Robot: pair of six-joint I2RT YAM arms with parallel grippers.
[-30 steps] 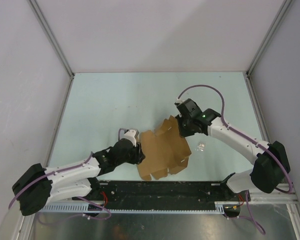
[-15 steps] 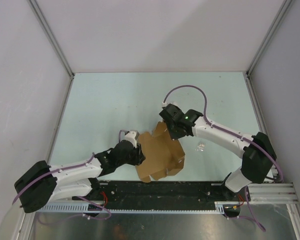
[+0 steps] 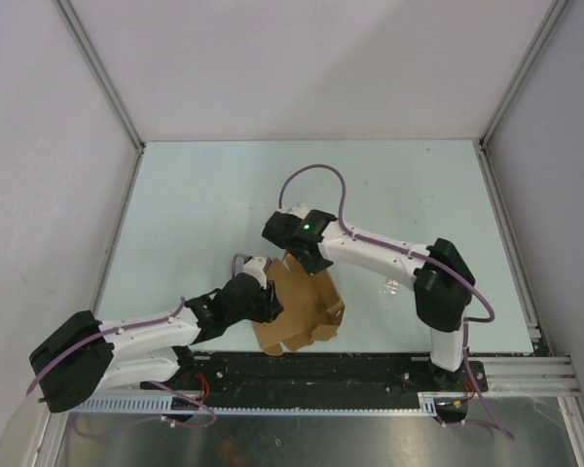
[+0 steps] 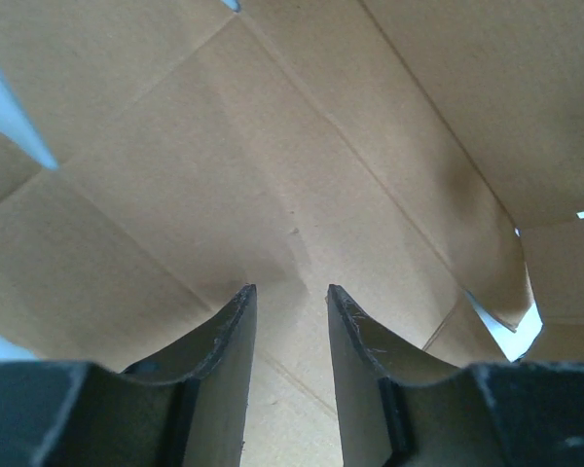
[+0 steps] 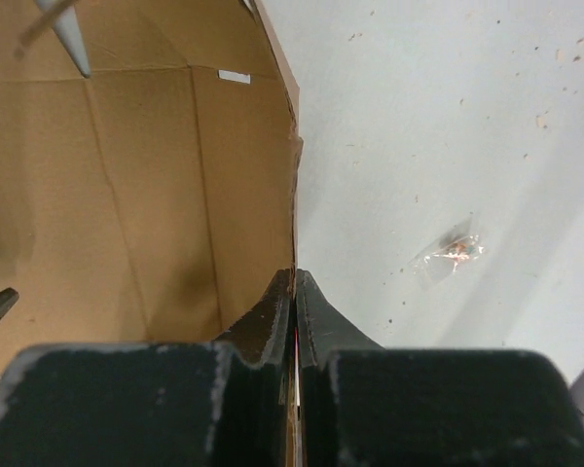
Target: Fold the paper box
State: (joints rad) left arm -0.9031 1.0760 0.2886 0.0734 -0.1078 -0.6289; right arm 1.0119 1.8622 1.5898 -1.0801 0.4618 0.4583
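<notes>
1. The paper box (image 3: 297, 309) lies on the surface (image 3: 195, 214) just ahead of the arm bases and a little left of centre. It is half formed. Its long axis runs from the near edge toward the far side, leaning slightly right.
2. The right end effector (image 5: 294, 277) is closed tight on a thin upright wall at the box's far end (image 3: 299, 261). The cardboard edge is pinched between its fingers.
3. The left end effector (image 4: 290, 292) sits at the box's left side (image 3: 270, 300). Its jaws stand partly apart with nothing between them, and the tips are at a creased panel. Whether they press on it I cannot tell.
4. The box is plain brown thin cardboard, matte, with straight creases, cut tabs and small slots.
5. A crumpled clear plastic scrap (image 5: 453, 255) lies on the pale, speckled surface to the right, apart from the box.
</notes>
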